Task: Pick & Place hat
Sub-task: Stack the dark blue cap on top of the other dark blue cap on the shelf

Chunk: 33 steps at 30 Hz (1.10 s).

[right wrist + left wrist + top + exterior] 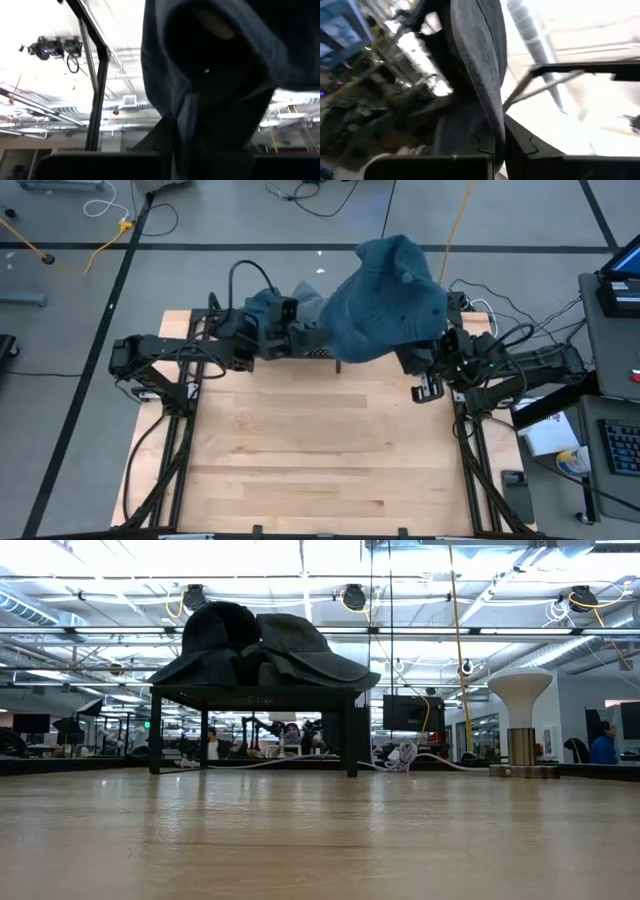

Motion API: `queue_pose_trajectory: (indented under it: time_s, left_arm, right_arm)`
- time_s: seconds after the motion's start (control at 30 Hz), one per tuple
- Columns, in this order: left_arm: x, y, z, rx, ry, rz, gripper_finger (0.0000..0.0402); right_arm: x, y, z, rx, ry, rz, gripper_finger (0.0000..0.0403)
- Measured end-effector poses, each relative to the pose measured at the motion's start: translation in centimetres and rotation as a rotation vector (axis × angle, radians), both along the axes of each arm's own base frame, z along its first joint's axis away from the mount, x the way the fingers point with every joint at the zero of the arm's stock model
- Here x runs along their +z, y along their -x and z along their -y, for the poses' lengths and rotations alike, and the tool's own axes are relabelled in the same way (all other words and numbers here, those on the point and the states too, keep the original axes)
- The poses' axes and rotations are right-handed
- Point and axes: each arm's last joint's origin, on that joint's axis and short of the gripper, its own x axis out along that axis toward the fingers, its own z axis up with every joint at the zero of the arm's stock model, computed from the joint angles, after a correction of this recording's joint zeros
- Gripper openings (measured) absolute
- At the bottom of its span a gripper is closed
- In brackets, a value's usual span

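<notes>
High view, hat: a blue bucket hat point(385, 298) is lifted above the table's point(320, 450) far edge, toward 1 o'clock from the table's middle.
High view, second hat: a blue-grey one point(272, 304) lies on the black rack point(318, 351) at about 11 o'clock, beside the lifted hat.
High view, right gripper: the hat covers it; the arm comes in from 3 o'clock.
High view, left gripper point(290, 330): well above the rack, touching the lifted hat's near-left edge.
Low view, rack point(255, 698): two dark hats point(265, 645) sit piled on top, at 12 o'clock; a white stand point(520, 700) is at 2 o'clock.
Left wrist view, left gripper point(492, 137): pressed together on a fold of dark hat fabric point(477, 55).
Right wrist view, right gripper point(200, 150): pinching the hat's cloth point(220, 65), which hangs over the fingers.
</notes>
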Motion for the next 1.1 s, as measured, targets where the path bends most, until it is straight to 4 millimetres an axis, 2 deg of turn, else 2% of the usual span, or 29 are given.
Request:
queue_pose_trajectory:
  time_s: [0.23,0.37,0.47,0.57,0.67,0.83,1.0,1.1]
  left_arm:
    - [0.6,0.7,-0.2,-0.035,-0.036,0.044,0.0008]
    - [2.1,2.3,-0.5,-0.051,-0.068,0.104,0.0008]
    - [2.6,3.1,-0.7,-0.086,-0.078,0.106,0.0008]
    - [3.1,3.8,-0.8,-0.154,-0.078,0.093,0.0008]
    - [3.6,4.6,-0.5,-0.232,-0.091,0.084,0.0008]
    - [3.5,4.7,-0.3,-0.326,-0.086,0.002,0.0008]
    - [2.8,4.3,-0.3,-0.354,-0.077,-0.119,0.0008]
    - [2.0,3.9,-0.3,-0.352,-0.061,-0.205,0.0008]
  right_arm:
    - [-0.4,0.1,-0.3,0.112,-0.109,-0.134,0.0100]
    - [-1.1,0.6,-0.3,0.159,-0.162,-0.312,0.0145]
    - [-1.9,1.2,-0.3,0.160,-0.170,-0.467,0.0164]
    - [-2.0,2.5,-0.1,0.125,-0.143,-0.532,0.0169]
    - [-1.5,3.6,0.3,0.033,-0.154,-0.515,0.0169]
    - [-0.7,5.2,0.8,-0.121,-0.152,-0.467,0.0158]
    - [-0.6,5.4,0.9,-0.113,-0.192,-0.456,0.0149]
    - [-0.6,5.0,0.8,-0.080,-0.175,-0.447,0.0148]
